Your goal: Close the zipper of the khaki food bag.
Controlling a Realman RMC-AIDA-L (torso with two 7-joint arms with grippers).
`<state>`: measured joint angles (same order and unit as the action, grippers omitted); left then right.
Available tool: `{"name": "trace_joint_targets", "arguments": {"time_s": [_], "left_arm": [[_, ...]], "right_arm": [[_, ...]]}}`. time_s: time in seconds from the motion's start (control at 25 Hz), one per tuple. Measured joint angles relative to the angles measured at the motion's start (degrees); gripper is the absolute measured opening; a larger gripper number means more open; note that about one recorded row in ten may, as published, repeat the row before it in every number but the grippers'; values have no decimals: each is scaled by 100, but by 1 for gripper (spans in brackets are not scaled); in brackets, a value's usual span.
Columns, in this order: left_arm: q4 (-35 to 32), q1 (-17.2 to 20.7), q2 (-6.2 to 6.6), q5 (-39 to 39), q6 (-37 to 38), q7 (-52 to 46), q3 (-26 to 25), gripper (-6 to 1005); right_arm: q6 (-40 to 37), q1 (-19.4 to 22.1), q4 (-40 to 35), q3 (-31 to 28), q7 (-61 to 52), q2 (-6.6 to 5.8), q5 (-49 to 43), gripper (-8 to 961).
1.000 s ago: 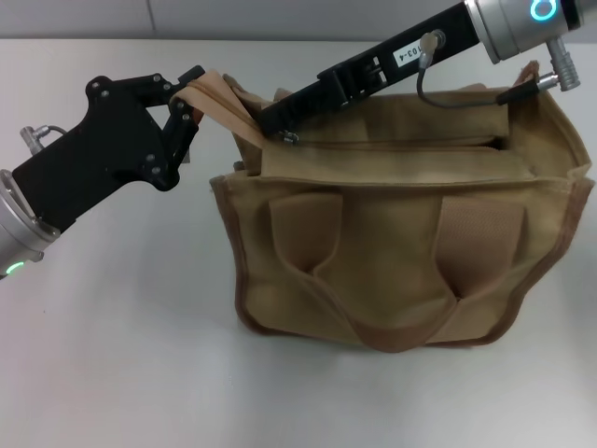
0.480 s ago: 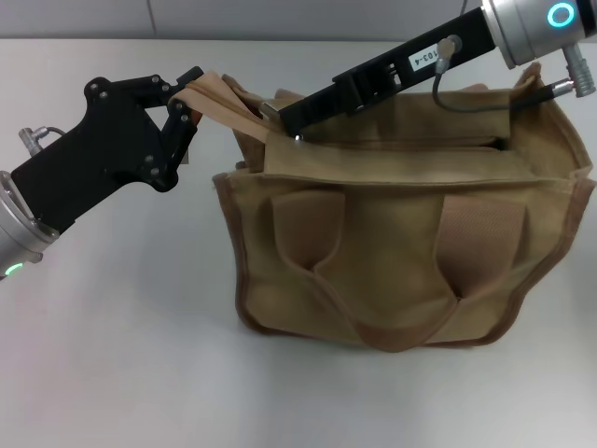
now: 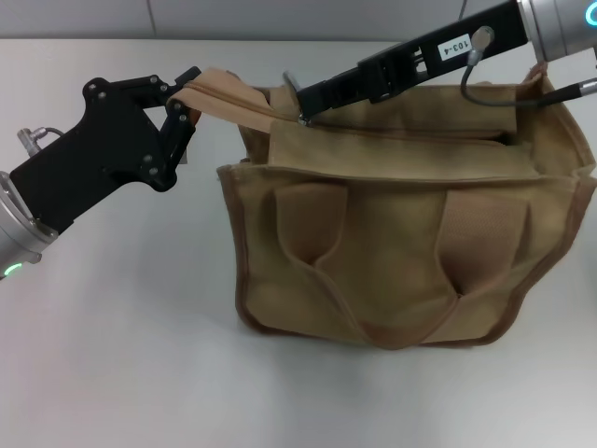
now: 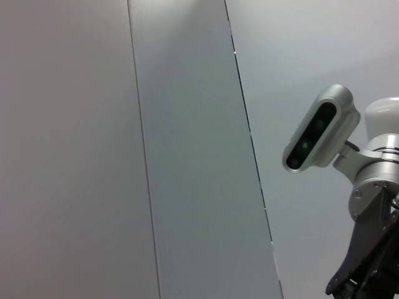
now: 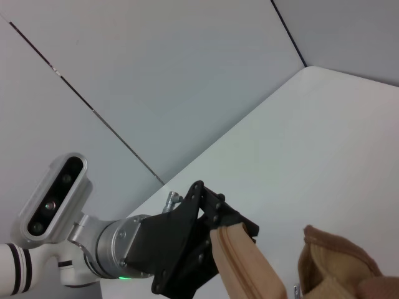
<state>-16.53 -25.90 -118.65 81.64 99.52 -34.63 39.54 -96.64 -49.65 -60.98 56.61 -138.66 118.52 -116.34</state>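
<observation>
The khaki food bag [image 3: 401, 233] stands on the white table, handles hanging down its front. My left gripper [image 3: 189, 96] is shut on the bag's left end tab [image 3: 219, 91] and holds it stretched out and up. The right wrist view shows that gripper [image 5: 209, 240] on the tab [image 5: 240, 265]. The zipper [image 3: 252, 105] runs from the tab along the bag's top. My right gripper [image 3: 301, 101] reaches across the bag's top to its left end and is shut on the silver pull tab [image 3: 302, 119].
The white table [image 3: 121, 336] reaches to a grey wall at the back. The left wrist view shows only the wall and my right wrist camera [image 4: 319, 129] and gripper. My right arm [image 3: 448, 47] lies across the bag's top.
My right gripper has moved right and up with the pull tab. The zipper tape between the two grippers has pulled straight. The left gripper has held still.
</observation>
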Motion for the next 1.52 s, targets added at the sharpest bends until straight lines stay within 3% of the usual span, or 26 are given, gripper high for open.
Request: {"name": "trace_joint_targets", "arguments": {"time_s": [0.4, 1.04, 1.2, 1.32, 1.4, 1.52], "left_arm": [[0, 36, 4, 0, -22, 0, -79, 77], [0, 78, 9, 1, 18, 9, -114, 80], [5, 77, 6, 2, 38, 9, -114, 81], [9, 76, 4, 1, 105, 9, -114, 82], [9, 77, 3, 1, 131, 9, -114, 82], [10, 83, 1, 1, 153, 9, -114, 83]], "right_arm": [[-9, 339, -298, -122, 241, -2, 67, 2], [-311, 510, -220, -646, 595, -39, 288, 1], [-318, 538, -171, -663, 1606, -58, 327, 1], [-224, 641, -206, -659, 2880, 6, 329, 102], [-179, 661, -207, -654, 3155, 25, 330, 169], [-12, 711, -180, -618, 3948, 60, 333, 206]]}}
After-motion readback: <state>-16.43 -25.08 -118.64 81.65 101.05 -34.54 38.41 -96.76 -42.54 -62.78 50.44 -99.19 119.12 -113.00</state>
